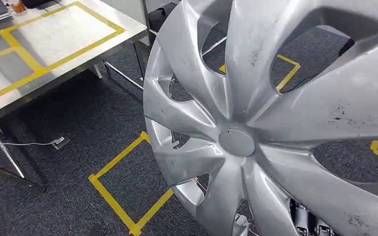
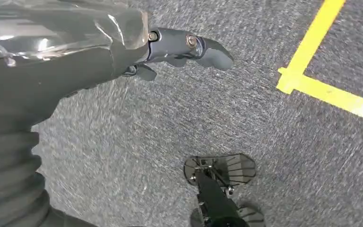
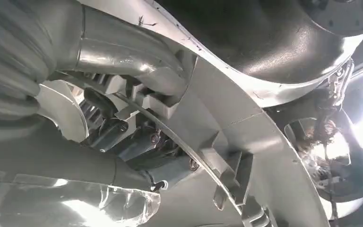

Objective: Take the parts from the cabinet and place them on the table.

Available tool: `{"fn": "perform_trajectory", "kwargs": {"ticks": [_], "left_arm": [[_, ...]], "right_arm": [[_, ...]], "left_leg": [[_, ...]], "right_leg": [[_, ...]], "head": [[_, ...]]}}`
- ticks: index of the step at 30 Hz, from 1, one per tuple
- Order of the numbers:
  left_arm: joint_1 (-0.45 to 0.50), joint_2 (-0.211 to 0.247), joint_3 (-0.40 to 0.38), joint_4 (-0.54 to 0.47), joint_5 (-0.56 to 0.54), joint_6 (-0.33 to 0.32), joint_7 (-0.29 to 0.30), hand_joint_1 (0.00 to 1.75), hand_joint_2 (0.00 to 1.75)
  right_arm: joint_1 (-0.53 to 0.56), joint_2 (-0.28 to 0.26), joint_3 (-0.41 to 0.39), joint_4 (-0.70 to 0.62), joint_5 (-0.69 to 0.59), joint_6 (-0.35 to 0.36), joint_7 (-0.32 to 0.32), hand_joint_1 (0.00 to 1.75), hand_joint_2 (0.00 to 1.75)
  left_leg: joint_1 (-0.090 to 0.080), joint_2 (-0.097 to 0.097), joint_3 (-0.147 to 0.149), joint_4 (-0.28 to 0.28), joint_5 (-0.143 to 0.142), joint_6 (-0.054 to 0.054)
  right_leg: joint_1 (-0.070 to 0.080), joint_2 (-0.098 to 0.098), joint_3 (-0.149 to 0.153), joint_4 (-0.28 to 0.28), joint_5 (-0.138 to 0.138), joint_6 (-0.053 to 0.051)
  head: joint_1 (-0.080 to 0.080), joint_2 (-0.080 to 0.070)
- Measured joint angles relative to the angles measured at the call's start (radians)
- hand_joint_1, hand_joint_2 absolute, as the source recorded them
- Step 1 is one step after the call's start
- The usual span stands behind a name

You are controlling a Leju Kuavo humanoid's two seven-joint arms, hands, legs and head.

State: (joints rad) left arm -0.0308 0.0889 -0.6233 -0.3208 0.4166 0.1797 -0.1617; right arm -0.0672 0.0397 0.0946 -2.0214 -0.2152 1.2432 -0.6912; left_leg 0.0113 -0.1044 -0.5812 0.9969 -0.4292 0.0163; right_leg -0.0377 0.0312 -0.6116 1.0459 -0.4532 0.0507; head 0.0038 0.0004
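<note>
Holding a silver hubcap (image 1: 275, 123) up close to the head camera, right robot hand (image 3: 137, 142) fingers hooked over its rim from behind, gripping it. Hubcap sits above the grey carpet floor (image 1: 78, 128), well right of the surface (image 1: 54, 39) marked with yellow tape (image 1: 24, 54). Left robot hand (image 2: 170, 52) hangs over the carpet, holding nothing, fingers apart.

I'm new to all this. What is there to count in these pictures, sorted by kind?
Silver wheel cover, held up by the right hand: 1
Metal table marked with yellow tape: 1
Yellow tape outline on the carpet, the one mostly in view: 1
Robot hands, counting the left hand hanging over the carpet: 2
Total: 5
</note>
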Motion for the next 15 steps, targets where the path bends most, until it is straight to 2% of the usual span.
{"fn": "perform_trajectory", "kwargs": {"ticks": [2, 3, 4, 5, 6, 7, 8, 10, 11, 12, 13, 15], "left_arm": [[0.000, 0.000, 0.000, 0.000, 0.000, 0.000, 0.000, 0.00, 1.75], [0.000, 0.000, 0.000, 0.000, 0.000, 0.000, 0.000, 0.00, 1.75], [0.001, 0.003, 0.000, 0.000, 0.000, 0.000, 0.000, 0.00, 1.75], [0.011, 0.004, 0.000, 0.001, 0.000, 0.000, 0.000, 0.00, 1.75], [0.013, 0.005, 0.000, 0.001, 0.000, 0.000, 0.000, 0.00, 1.75], [0.011, 0.005, 0.000, 0.001, 0.000, 0.001, 0.000, 0.00, 1.75], [0.007, 0.006, 0.000, 0.001, 0.000, 0.001, 0.000, 0.00, 1.75], [0.004, 0.004, 0.000, 0.000, -0.001, 0.001, 0.000, 0.00, 1.75], [0.005, 0.003, 0.000, 0.001, -0.001, 0.001, 0.000, 0.00, 1.75], [0.006, 0.003, 0.000, 0.001, -0.001, 0.001, 0.000, 0.00, 1.75], [0.007, 0.004, 0.000, 0.001, -0.001, 0.002, 0.000, 0.00, 1.75], [0.006, 0.005, 0.001, 0.001, -0.001, 0.002, 0.000, 0.00, 1.75]], "right_arm": [[0.000, 0.000, 0.000, 0.000, 0.000, 0.000, 0.000, 1.75, 1.75], [0.000, 0.000, 0.000, 0.000, 0.000, 0.000, 0.000, 1.75, 1.75], [-0.001, -0.002, 0.000, 0.001, -0.001, 0.000, 0.000, 1.75, 1.75], [-0.004, -0.002, 0.000, 0.002, -0.002, 0.000, 0.000, 1.75, 1.75], [-0.007, -0.002, 0.000, 0.002, -0.003, 0.000, 0.000, 1.75, 1.75], [-0.006, -0.001, 0.000, 0.002, -0.003, 0.000, 0.000, 1.75, 1.75], [-0.006, -0.002, 0.000, 0.002, -0.005, 0.000, 0.000, 1.75, 1.75], [-0.005, -0.002, -0.001, 0.002, -0.004, 0.000, 0.000, 1.75, 1.75], [-0.004, -0.002, -0.001, 0.002, -0.004, 0.000, 0.000, 1.75, 1.75], [-0.004, -0.002, -0.001, 0.002, -0.004, 0.000, 0.000, 1.75, 1.75], [-0.005, -0.002, -0.001, 0.002, -0.005, 0.000, 0.000, 1.75, 1.75], [-0.006, -0.002, -0.001, 0.002, -0.006, 0.000, 0.000, 1.75, 1.75]], "left_leg": [[0.000, -0.001, 0.000, 0.001, 0.000, -0.001], [0.000, -0.003, -0.002, 0.002, -0.002, -0.002], [-0.004, -0.021, -0.012, 0.015, -0.010, -0.014], [0.002, -0.032, -0.018, 0.014, -0.012, -0.023], [0.000, 0.017, -0.020, 0.027, -0.018, -0.028], [-0.004, 0.064, -0.041, 0.066, -0.041, -0.033], [-0.001, 0.084, -0.075, 0.138, -0.078, -0.037], [0.002, 0.097, -0.158, 0.297, -0.138, -0.039], [0.002, 0.098, -0.182, 0.334, -0.141, -0.039], [0.002, 0.099, -0.180, 0.321, -0.122, -0.036], [0.001, 0.099, -0.153, 0.262, -0.083, -0.032], [-0.006, 0.107, -0.056, 0.073, 0.005, -0.011]], "right_leg": [[-0.001, 0.003, 0.002, -0.005, 0.002, 0.001], [-0.003, 0.012, 0.006, -0.018, 0.005, 0.001], [0.004, 0.015, 0.009, -0.014, 0.004, -0.024], [0.005, -0.005, 0.010, -0.015, 0.004, -0.044], [0.004, -0.011, 0.012, -0.017, 0.004, -0.049], [0.006, -0.020, 0.017, -0.016, 0.000, -0.056], [0.010, -0.027, 0.020, -0.016, -0.003, -0.060], [0.015, -0.045, 0.022, -0.016, -0.007, -0.066], [0.017, -0.051, 0.023, -0.016, -0.009, -0.068], [0.020, -0.056, 0.025, -0.016, -0.010, -0.069], [0.022, -0.060, 0.027, -0.016, -0.013, -0.069], [0.026, -0.065, 0.036, -0.017, -0.017, -0.068]], "head": [[0.000, 0.000], [0.000, 0.000], [0.000, 0.000], [0.001, 0.000], [0.000, 0.000], [-0.008, 0.000], [-0.008, 0.000], [-0.008, 0.000], [-0.008, 0.000], [-0.008, 0.000], [-0.008, 0.000], [-0.008, 0.000]]}}
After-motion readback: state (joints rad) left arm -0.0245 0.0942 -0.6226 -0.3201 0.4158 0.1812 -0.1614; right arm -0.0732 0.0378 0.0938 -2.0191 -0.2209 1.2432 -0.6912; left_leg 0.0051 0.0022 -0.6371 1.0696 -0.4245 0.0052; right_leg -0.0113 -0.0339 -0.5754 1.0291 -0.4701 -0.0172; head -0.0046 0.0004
